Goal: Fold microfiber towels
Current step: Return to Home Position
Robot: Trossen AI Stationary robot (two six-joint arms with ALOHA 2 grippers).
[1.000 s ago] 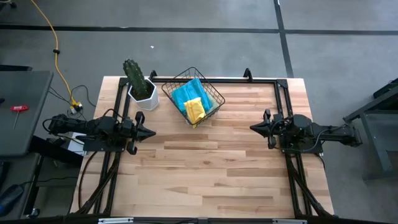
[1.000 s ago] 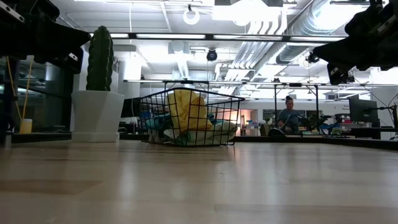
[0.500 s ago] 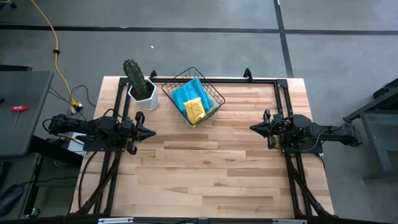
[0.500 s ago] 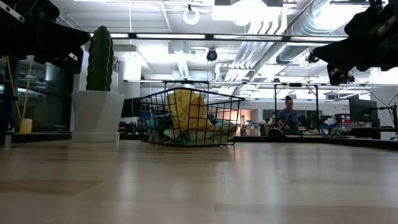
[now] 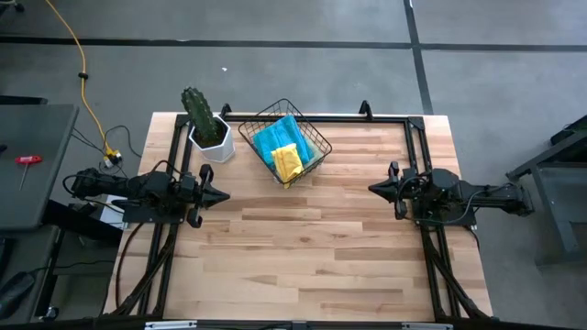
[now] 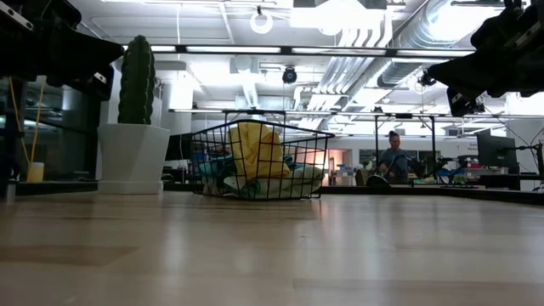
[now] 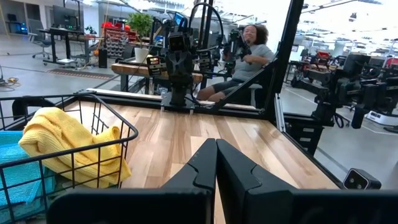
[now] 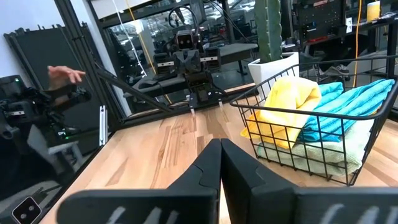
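Both arms are parked at the side edges of the worktop (image 5: 303, 247), tips pointing inward at each other. Looks like home pose to me.

Left tool (image 5: 218, 194): fingers together, nothing between them, confirmed in its wrist view (image 7: 216, 163). Right tool (image 5: 376, 189): same, pressed together and empty (image 8: 220, 163).

All the towels I can see are in the black wire basket (image 5: 310, 123) at the far edge of the worktop:
- yellow towel (image 5: 287, 162) on top, at the near end
- teal-blue towel (image 5: 273, 139) behind it
- light green towel (image 8: 298, 155) underneath, seen through the wire from the right wrist
- I see no grey one, and no towel outside the basket

Key geometry:
- The basket sits between the arms, ahead of both tools, slightly nearer the left one.
- Its long axis runs diagonally to the worktop edges.
- The worktop between the tools and the basket is bare wood, so neither side is blocked.

Cactus (image 5: 195, 108) in a white pot (image 5: 214, 137) stands just beside the basket on the left arm's side. That's the one thing to clip on a left-arm reach.

Beyond the worktop there's a seated person (image 7: 249, 53), and a hand (image 8: 65, 74) off to the side. Neither is over the worktop.

Judgement: folding looks done, nothing left to pick.
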